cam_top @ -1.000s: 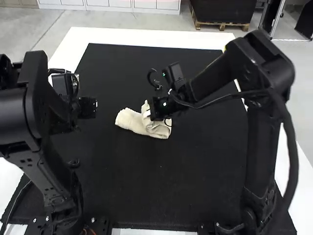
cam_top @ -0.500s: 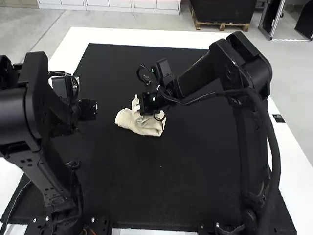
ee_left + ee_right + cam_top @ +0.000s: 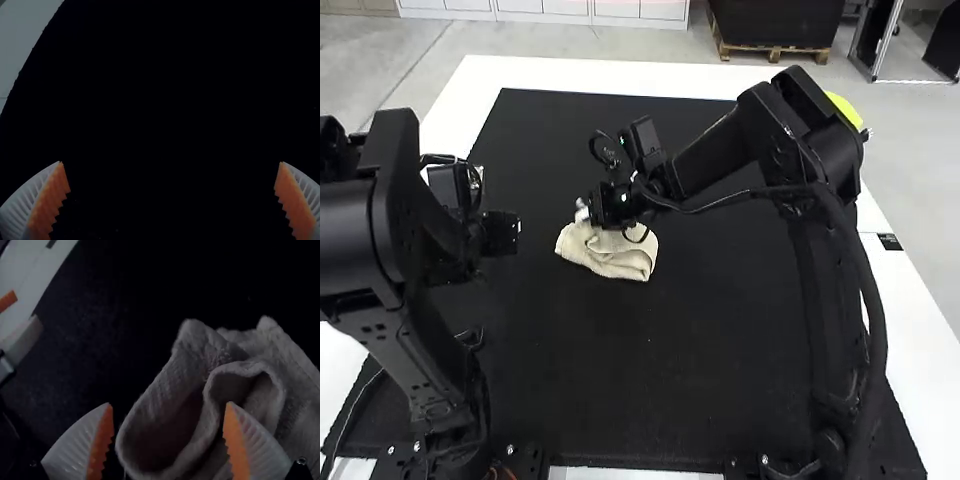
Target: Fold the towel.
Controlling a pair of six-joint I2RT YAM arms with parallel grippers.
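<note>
My left gripper [image 3: 502,232] is held left of the towel, apart from it; in the left wrist view the left gripper [image 3: 171,162] is wide open over dark mat. At the towel's far left side, my right gripper [image 3: 584,212] is low over the cloth. The cream towel [image 3: 620,258] lies bunched near the mat's middle, with loose overlapping folds. In the right wrist view the right gripper [image 3: 169,405] is open, its fingers apart, with a curled fold of the towel [image 3: 200,375] between and beneath them. The towel's part behind the right gripper is hidden in the high view.
A black mat [image 3: 650,370] covers most of the white table [image 3: 620,75]. The left gripper's pale finger [image 3: 24,340] stands off to one side of the towel in the right wrist view.
The right gripper has moved left across the towel. The towel's right end has shifted left, and the piece that stood up beside the gripper has dropped lower. The left arm has barely moved.
</note>
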